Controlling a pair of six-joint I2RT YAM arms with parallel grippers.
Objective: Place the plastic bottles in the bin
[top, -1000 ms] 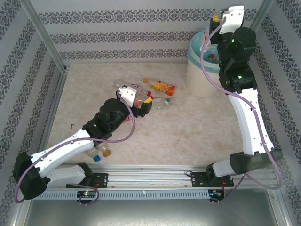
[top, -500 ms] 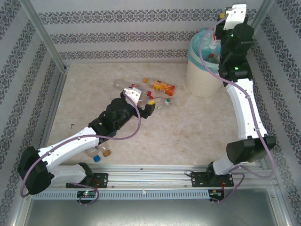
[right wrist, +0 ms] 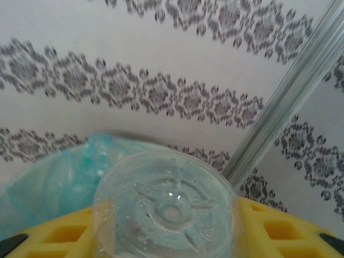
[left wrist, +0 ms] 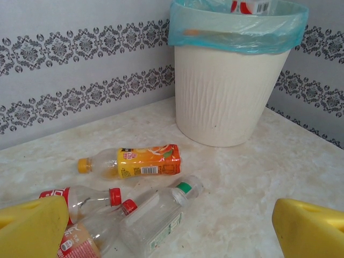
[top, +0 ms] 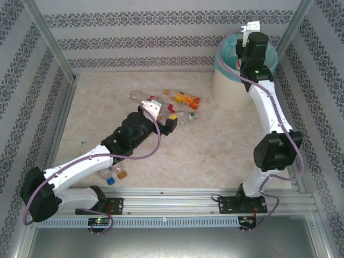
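Observation:
The cream bin (top: 232, 86) with its blue-green bag stands at the back right; the left wrist view shows the bin (left wrist: 228, 97) ahead. My right gripper (top: 245, 41) is over its rim, shut on a clear plastic bottle (right wrist: 166, 207) whose base faces the camera, above the bag (right wrist: 51, 172). Several bottles lie mid-table: an orange-labelled bottle (left wrist: 148, 161), a clear green-capped bottle (left wrist: 161, 215) and a red-capped bottle (left wrist: 80, 196). My left gripper (top: 173, 123) hangs open just short of them, its yellow fingers (left wrist: 32, 226) wide apart.
Two or three more bottles (top: 115, 174) lie near the left arm's base. A red-and-white labelled bottle (left wrist: 250, 5) shows above the bin's rim. Patterned walls close in the back and sides; a metal post (right wrist: 290, 86) stands behind the bin.
The right arm has come down, carrying its bottle over the bin's opening. The left gripper moved a little right toward the pile, then held still.

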